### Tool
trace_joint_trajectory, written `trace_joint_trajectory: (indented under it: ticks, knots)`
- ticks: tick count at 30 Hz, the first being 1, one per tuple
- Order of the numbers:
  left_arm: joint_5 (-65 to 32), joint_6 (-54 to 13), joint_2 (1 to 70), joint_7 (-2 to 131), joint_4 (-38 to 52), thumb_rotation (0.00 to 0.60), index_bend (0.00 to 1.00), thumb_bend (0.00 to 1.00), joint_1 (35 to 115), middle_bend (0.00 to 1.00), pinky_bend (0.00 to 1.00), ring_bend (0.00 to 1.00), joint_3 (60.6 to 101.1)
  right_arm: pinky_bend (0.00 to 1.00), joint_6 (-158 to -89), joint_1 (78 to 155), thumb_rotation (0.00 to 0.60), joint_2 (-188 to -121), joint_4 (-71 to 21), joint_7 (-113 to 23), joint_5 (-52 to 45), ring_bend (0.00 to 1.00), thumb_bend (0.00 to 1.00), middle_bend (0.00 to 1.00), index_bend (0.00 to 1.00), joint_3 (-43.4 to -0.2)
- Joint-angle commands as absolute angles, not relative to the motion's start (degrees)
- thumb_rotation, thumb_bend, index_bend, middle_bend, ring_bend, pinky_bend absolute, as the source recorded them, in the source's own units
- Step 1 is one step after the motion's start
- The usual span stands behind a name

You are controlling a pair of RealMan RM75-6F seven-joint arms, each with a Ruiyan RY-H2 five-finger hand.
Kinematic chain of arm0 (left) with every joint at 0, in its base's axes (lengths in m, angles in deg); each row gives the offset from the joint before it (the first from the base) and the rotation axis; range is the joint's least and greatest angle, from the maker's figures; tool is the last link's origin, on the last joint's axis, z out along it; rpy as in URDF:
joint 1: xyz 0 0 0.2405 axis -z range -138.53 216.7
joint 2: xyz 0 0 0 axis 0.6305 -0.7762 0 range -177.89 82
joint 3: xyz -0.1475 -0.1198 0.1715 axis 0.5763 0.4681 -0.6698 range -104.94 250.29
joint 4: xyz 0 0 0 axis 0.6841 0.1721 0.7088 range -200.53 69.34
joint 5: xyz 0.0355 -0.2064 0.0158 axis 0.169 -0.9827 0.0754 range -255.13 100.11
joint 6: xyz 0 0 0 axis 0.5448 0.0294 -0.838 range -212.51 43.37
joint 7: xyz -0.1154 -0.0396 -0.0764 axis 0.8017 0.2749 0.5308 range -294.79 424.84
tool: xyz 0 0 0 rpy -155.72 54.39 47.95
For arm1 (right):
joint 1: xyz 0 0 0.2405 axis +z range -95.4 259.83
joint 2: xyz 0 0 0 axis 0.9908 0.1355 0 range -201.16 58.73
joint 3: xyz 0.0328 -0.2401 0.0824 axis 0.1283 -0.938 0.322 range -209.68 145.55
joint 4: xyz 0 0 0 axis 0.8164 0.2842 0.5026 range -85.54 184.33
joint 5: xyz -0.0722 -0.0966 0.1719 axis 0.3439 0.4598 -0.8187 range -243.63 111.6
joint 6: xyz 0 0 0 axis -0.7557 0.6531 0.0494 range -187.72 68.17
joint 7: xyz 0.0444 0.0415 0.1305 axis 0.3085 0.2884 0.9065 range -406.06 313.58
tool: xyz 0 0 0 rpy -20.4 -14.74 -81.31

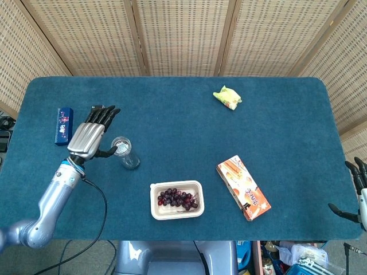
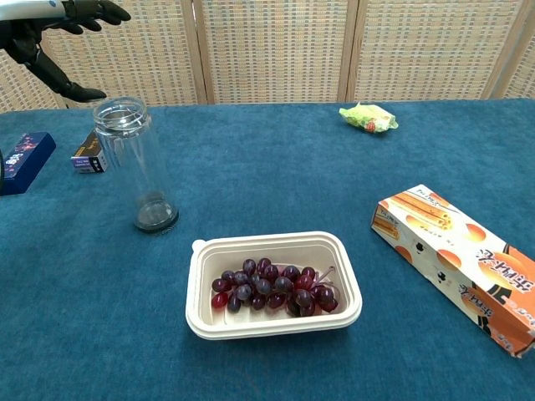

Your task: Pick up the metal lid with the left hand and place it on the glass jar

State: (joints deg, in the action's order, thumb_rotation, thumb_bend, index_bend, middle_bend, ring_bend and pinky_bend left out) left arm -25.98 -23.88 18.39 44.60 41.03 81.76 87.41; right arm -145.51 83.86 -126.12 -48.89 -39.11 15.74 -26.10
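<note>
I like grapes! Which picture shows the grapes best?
The chest view: the grapes sit close and large in their white tray, so single berries show. The head view looks straight down from far up, so the grapes are only a small dark bunch.
</note>
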Motion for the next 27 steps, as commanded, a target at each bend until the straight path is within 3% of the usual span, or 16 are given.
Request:
trace_joint_trajectory:
  ticks: [1,3,7,14,22,27]
  knots:
    - [-23.7,-22.8,15.7,44.8,43.7,0.6,0.0,0.32,80.0,0.0,0.0,0.0,86.0,0.0,-145.5,83.8,0.6,-126.0,-49.0,-39.0,15.9,0.0,0.0,0.0,0.12,-26.1]
    - [-21.5,-20.9,13.2,45.2,45.4,0.6,0.0,0.33,77.9,0.0,0.0,0.0,84.7,0.0,-145.7,83.8,0.6,-126.0,-49.0,-38.8,16.1,0.0,0.0,0.0,0.12,-26.2]
    - [-14.7,-14.3,8.9,47.4,47.8,0.6,0.0,0.52,71.1,0.0,0.0,0.0,80.7,0.0,-146.0,83.6,0.6,-125.8,-49.2,-38.6,16.8,0.0,0.0,0.0,0.12,-26.4]
    - [-2.5,-0.2,7.6,57.1,42.1,0.6,0.0,0.54,56.3,0.0,0.0,0.0,72.2,0.0,-146.7,83.4,0.6,-125.6,-49.9,-38.7,17.8,0.0,0.0,0.0,0.12,-26.6]
    - [1.8,6.5,11.7,58.0,33.3,0.6,0.0,0.2,47.2,0.0,0.0,0.0,67.7,0.0,-147.0,83.4,0.6,-125.9,-50.5,-39.8,18.6,0.0,0.0,0.0,0.12,-27.0]
    - [4.8,8.5,12.4,57.0,32.5,0.6,0.0,0.17,45.8,0.0,0.0,0.0,68.2,0.0,-147.7,83.2,0.6,-125.8,-50.9,-40.4,19.5,0.0,0.0,0.0,0.12,-27.1]
